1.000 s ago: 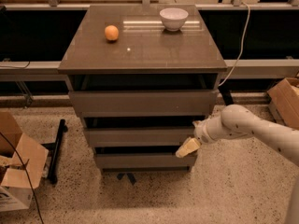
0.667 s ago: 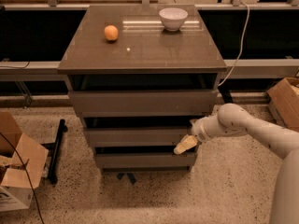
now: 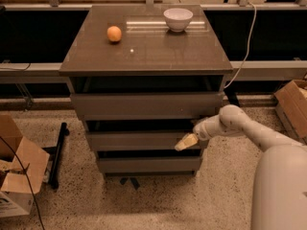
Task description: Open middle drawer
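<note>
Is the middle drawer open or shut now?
Cannot tell: the middle drawer has a dark gap above, like both other fronts. The gripper is at its right end.

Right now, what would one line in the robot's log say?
task: open middle drawer | gripper: at middle drawer front's right end | drawer: dark gap above front | cabinet top: orange, white bowl

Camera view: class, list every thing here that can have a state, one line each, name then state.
middle drawer, not pulled far out, dark gap above its front
top drawer, dark gap above its front
pincer, at the middle drawer's right end
bowl, upright on the cabinet top
orange, resting on the cabinet top, apart from the bowl
cardboard box, flaps open
</note>
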`<state>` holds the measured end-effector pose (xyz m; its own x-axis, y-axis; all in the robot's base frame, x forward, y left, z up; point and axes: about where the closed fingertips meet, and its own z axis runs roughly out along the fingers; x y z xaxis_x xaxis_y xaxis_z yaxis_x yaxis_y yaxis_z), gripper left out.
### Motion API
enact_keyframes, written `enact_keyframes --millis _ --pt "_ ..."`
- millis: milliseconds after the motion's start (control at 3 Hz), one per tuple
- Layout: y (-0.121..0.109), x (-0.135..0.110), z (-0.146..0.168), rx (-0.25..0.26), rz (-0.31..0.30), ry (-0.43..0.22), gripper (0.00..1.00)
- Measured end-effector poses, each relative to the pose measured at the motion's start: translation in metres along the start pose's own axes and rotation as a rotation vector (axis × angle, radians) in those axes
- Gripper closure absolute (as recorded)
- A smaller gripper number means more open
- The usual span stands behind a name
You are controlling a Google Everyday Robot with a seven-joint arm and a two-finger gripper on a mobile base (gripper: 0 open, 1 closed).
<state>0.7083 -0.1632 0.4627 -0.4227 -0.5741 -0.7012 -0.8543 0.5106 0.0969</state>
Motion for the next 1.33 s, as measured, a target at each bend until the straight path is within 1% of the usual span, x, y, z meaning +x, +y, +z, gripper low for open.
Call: enact_keyframes --millis 333,667,1000,1333 --pt "0.005 0.024 0.023 -0.052 0.058 0.018 0.18" --pt "0.006 0.022 0.021 -0.056 0.062 0.019 0.41" --pt "0.007 0.016 0.014 -0.056 0.062 0.020 0.73" --pt "0.006 0.014 0.013 -0.056 0.062 0.020 1.00"
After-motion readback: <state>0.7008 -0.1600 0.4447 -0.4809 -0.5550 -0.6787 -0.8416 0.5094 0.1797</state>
